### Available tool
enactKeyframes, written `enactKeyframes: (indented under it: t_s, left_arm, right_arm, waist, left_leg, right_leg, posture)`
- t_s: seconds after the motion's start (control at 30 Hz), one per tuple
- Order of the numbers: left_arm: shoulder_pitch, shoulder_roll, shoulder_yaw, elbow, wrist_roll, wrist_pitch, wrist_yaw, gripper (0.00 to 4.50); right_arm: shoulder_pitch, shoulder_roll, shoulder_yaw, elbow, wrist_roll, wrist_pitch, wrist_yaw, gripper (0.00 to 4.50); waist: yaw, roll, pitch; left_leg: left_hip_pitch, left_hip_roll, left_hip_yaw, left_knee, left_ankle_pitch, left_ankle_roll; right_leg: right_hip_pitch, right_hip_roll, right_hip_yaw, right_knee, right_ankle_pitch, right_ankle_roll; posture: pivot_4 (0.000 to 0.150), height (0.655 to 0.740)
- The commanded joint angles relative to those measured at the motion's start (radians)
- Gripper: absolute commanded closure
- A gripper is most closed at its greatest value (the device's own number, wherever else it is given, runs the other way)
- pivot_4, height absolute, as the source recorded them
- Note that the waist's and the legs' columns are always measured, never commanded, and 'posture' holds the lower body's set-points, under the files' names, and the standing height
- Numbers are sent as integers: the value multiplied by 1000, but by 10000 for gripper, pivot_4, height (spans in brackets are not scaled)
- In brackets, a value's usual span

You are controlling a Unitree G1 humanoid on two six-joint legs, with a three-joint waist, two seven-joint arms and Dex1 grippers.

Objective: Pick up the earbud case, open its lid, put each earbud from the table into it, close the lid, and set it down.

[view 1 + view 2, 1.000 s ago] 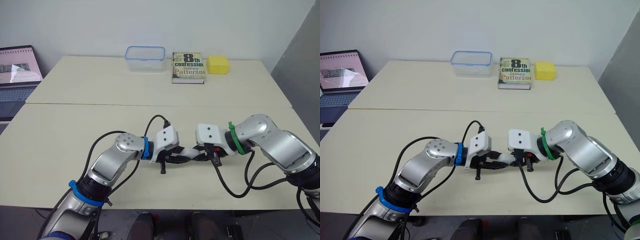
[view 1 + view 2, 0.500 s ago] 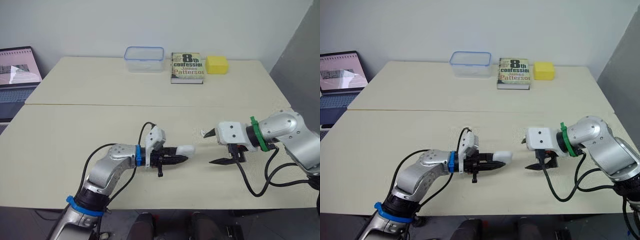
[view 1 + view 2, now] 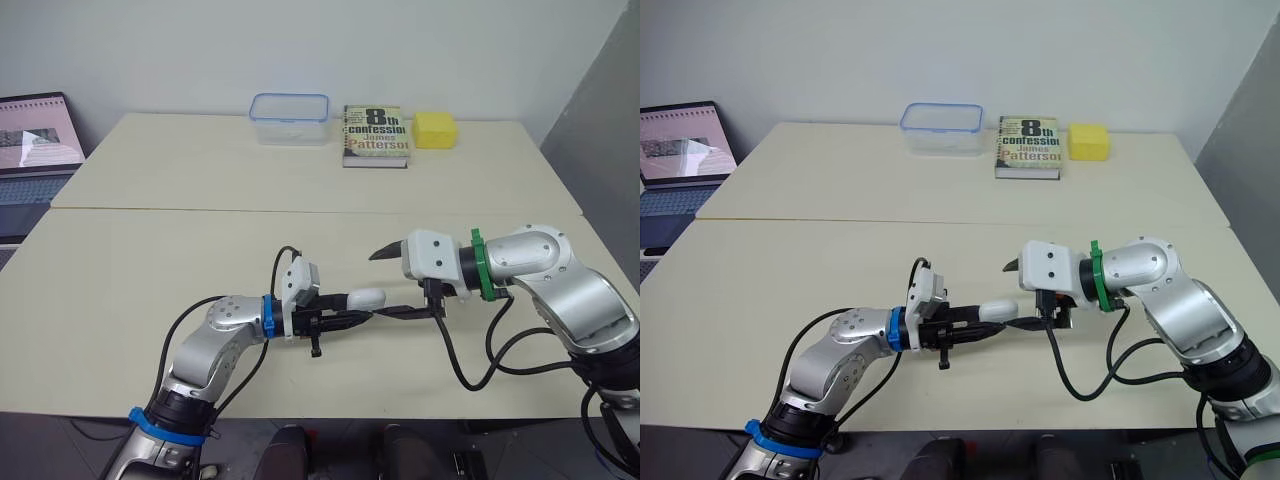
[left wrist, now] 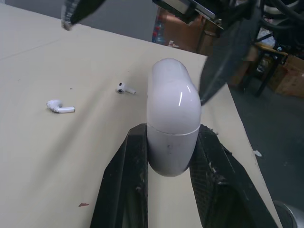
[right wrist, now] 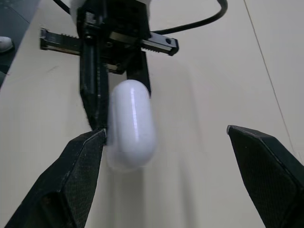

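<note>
The white earbud case, lid closed, is clamped by its lower half in my left gripper, held just above the near table. In the left wrist view the case stands between my black fingers. Two white earbuds lie on the tabletop beyond it. My right gripper is open wide and faces the case's rounded end, one finger above it and one beside it. In the right wrist view the case lies close to one finger, apart from the other.
On the far table stand a clear plastic container with a blue rim, a paperback book and a yellow block. A laptop sits off the far left. A seam divides the two tables.
The right gripper has let go of the case, opened wide, swung away to the right and come back toward it. The left gripper has stayed in about the same place with the case.
</note>
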State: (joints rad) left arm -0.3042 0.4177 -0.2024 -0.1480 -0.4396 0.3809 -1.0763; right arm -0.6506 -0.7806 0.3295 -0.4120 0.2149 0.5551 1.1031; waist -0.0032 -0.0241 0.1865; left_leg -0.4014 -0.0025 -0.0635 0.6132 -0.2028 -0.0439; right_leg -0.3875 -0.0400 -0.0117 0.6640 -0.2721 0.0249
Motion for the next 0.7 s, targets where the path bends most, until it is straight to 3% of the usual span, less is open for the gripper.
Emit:
enactKeyframes:
  t_s: [0.03,0.47,0.7]
  left_arm:
    - [11,10,-11,-37,10,-32,-11,36883]
    - [30,26,-27,-24,53,-109,-20,36886]
    - [42,-7,45,20,57,-171,65,36886]
  right_arm:
    - [-28,4,-11,3,-16,-9,-4,2318]
    - [-63,17,-69,10,50,75,-7,2318]
    - [46,-55,-209,-46,151,65,32,2318]
  waist:
    - [0,0,0]
    - [0,0,0]
    - [1,0,0]
  left_leg:
    - [0,0,0,0,0,0]
    - [0,0,0,0,0,0]
    - [0,0,0,0,0,0]
  right_leg:
    - [0,0,0,0,0,0]
    - [0,0,0,0,1,-2]
    - [0,0,0,0,1,-1]
  posture:
    - [1500,7377]
    - [1500,7377]
    - [1500,7377]
